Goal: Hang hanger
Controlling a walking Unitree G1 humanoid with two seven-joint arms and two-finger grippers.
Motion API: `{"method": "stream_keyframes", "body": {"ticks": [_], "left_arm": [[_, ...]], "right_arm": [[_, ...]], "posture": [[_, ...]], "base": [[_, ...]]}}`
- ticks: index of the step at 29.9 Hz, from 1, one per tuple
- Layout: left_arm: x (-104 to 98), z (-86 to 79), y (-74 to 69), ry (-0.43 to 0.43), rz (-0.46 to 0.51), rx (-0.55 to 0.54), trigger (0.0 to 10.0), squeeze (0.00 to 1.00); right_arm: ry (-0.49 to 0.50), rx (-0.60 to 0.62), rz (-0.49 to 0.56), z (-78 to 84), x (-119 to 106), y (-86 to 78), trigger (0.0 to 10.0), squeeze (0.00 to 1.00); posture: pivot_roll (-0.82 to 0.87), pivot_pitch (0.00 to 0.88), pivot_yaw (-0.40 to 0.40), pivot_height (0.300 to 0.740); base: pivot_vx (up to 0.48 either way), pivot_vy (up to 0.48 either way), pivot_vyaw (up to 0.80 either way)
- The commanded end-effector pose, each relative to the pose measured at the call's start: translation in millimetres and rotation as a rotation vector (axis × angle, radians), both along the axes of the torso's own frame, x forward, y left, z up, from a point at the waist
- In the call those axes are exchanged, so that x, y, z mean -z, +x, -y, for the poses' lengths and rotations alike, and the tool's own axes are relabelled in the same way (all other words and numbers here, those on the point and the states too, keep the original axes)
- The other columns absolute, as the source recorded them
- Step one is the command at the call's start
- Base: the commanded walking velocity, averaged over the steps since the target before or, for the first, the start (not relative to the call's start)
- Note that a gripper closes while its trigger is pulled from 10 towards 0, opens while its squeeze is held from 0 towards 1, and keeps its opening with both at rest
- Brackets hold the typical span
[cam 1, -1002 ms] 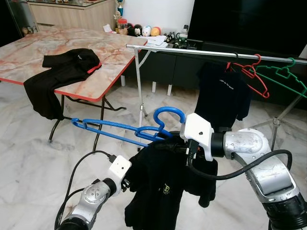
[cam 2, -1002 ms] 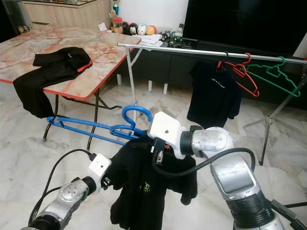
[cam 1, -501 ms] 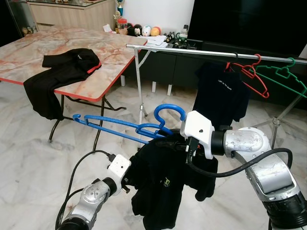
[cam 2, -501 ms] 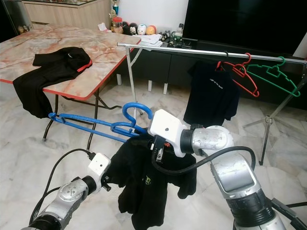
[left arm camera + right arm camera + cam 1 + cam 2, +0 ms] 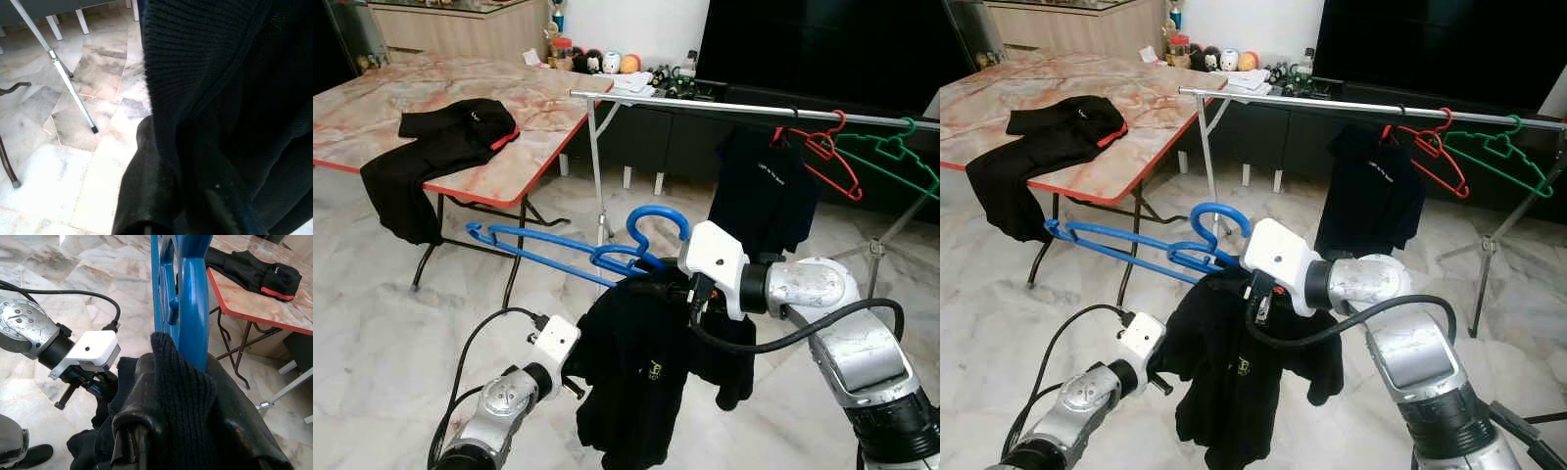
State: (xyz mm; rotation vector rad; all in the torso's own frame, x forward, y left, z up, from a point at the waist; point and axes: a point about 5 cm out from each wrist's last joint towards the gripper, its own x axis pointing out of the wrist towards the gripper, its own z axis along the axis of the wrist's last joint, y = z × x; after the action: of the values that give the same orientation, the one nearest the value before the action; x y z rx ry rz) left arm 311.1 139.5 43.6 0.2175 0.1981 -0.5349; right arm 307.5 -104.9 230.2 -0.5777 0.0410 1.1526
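Marble floor, folding table (image 5: 509,108) on the robot's left with a black garment (image 5: 440,147) draped over its edge. Steel clothes rail (image 5: 724,108) ahead carries a black T-shirt (image 5: 766,191), a red hanger (image 5: 824,152) and a green hanger (image 5: 891,157).

Right gripper (image 5: 677,291) pinches the neck of the blue hanger (image 5: 607,257) together with the collar of a black knit top (image 5: 646,362); in the right wrist view its fingers (image 5: 146,396) are clamped on both. Left gripper (image 5: 579,372) is at the top's edge; fingers buried in cloth, grip state cannot be told.

Change over the last second: hanger has shifted only slightly. The top hangs freer. Judgement: hanger still being fitted into the top. Hook still well short of the rail.
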Motion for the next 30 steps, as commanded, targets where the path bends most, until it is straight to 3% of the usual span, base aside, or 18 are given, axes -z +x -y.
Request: {"method": "stream_keyframes", "body": {"ticks": [1,9,10,11,12,16,22,24,27,30], "left_arm": [[2.6,-2.5,-1.9,-0.023,-0.017,-0.017,0.0,0.0],[6.3,-6.0,-5.9,-0.053,-0.037,-0.039,0.0,0.0],[8.5,-8.8,-7.1,-0.045,-0.047,-0.06,0.0,0.0],[8.5,-8.8,-7.1,-0.045,-0.047,-0.06,0.0,0.0],[11.7,-11.3,-8.8,-0.026,-0.06,-0.07,0.0,0.0],[16.6,-13.8,-12.1,0.003,-0.082,-0.071,0.0,0.0],[19.8,-16.9,-13.6,0.024,-0.097,-0.089,0.0,0.0],[20.2,-18.3,-13.6,0.037,-0.101,-0.095,0.0,0.0],[21.3,-18.0,-14.1,0.044,-0.109,-0.09,0.0,0.0],[21.9,-17.1,-14.6,0.049,-0.113,-0.084,0.0,0.0]], "right_arm": [[-0.012,0.003,0.037,1.3,-6.1,1.9,0.0,0.0],[-0.071,0.065,-0.026,23.6,14.6,2.0,0.0,0.0],[-0.163,0.119,-0.024,37.6,27.1,5.4,0.0,0.0],[-0.163,0.119,-0.024,37.6,27.1,5.4,0.0,0.0],[-0.208,0.158,-0.042,49.5,37.3,7.0,0.0,0.0],[-0.157,0.196,-0.101,61.9,44.3,7.8,0.0,0.0],[-0.158,0.205,-0.142,86.5,60.8,4.2,0.0,0.0],[-0.081,0.182,-0.208,103.0,72.4,-3.7,0.0,0.0],[-0.047,0.187,-0.233,108.3,77.0,-5.7,0.0,0.0],[-0.1,0.172,-0.295,118.5,91.4,-13.4,0.0,0.0]], "posture": [[0.05,0.068,-0.039,0.74],[0.04,0.072,-0.04,0.74],[0.05,0.074,-0.038,0.74],[0.05,0.074,-0.038,0.74],[0.05,0.073,-0.039,0.74],[0.05,0.075,-0.039,0.74],[0.05,0.079,-0.038,0.74],[0.05,0.079,-0.037,0.74],[0.05,0.081,-0.036,0.74],[0.05,0.083,-0.034,0.74]], "base": [[0.0,0.0,0.0],[0.0,0.0,0.0],[0.0,0.0,0.0],[0.0,0.0,0.0],[0.0,0.0,0.0],[0.0,0.0,0.0],[0.0,0.0,0.0],[0.0,0.0,0.0],[0.0,0.0,0.0],[0.0,0.0,0.0]]}}
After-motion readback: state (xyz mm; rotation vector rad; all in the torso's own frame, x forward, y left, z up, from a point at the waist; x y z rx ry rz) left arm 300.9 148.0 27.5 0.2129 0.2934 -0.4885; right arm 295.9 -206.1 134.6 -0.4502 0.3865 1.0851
